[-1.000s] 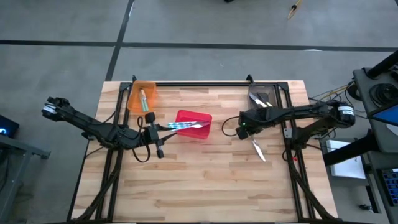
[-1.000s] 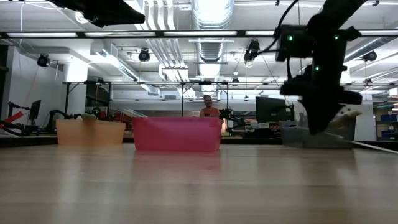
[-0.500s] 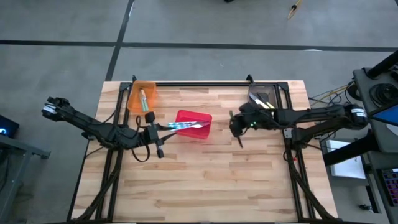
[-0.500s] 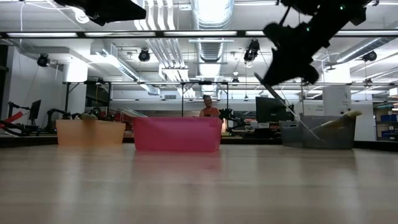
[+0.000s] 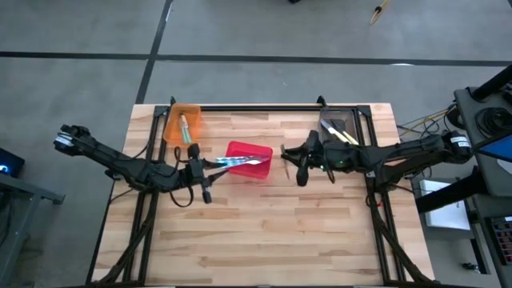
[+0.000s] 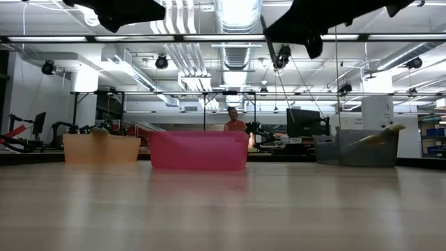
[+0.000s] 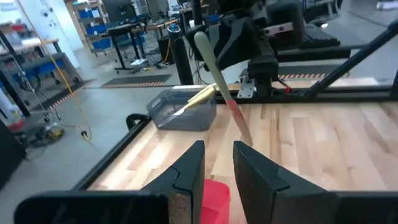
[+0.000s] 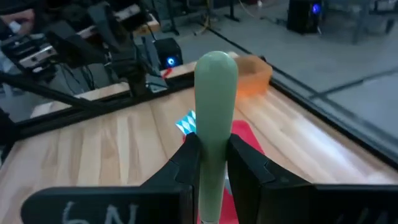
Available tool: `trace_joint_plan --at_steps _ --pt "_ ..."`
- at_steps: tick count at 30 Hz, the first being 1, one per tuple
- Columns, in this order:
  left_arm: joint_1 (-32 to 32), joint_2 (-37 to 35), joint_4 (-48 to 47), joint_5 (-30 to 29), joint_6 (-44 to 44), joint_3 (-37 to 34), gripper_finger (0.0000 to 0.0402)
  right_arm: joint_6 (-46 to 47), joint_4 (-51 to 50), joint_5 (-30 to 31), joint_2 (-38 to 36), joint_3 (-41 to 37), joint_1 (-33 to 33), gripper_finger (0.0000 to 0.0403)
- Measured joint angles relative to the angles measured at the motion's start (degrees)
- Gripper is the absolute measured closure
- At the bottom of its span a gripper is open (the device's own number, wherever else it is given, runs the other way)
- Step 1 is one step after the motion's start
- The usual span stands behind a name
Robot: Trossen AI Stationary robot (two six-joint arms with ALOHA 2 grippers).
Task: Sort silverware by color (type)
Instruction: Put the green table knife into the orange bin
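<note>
The right hand point(image 5: 300, 164) hangs above the wooden table point(image 5: 264, 232), just beside the red bin point(image 5: 250, 160) on its right. Its two fingers point(image 8: 186, 165) are clamped on a green-handled utensil point(image 8: 215, 118); in the right wrist view the pale green handle stands up between them, and in the left wrist view the same piece shows its handle uppermost and its metal end slanting down toward the table. In the low view the right arm is a dark shape near the top of the picture, well clear of the table.

The left hand point(image 5: 205, 178) rests over the table just left of the red bin. Its fingers point(image 7: 189, 174) stand slightly apart with nothing between them.

Light blue utensils point(image 5: 232, 162) lie in the red bin, their metal ends reaching toward its right side. A green utensil point(image 5: 183, 126) lies in the orange bin point(image 5: 194, 112) at the table's back left corner. The grey bin point(image 5: 330, 122) at the back right holds yellow-handled utensils point(image 5: 346, 136), one leaning over its rim.

A person point(image 6: 234, 120) shows far off in the room behind the table.
</note>
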Motion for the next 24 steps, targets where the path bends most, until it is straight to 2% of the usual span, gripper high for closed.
trace_joint_plan --at_steps 12,17,24 --pt "-0.11 4.04 0.76 1.88 -12.60 0.11 0.0335 -8.36 1.25 -0.36 2.00 3.57 3.06 0.0358" --pt "-0.54 6.01 0.83 3.41 -18.63 0.11 0.0335 -12.30 0.21 -0.36 3.70 8.00 4.24 0.0358" --pt "-0.72 6.58 1.82 3.71 -26.21 0.15 0.0335 -18.67 -8.14 -0.33 9.97 17.68 5.32 0.0358"
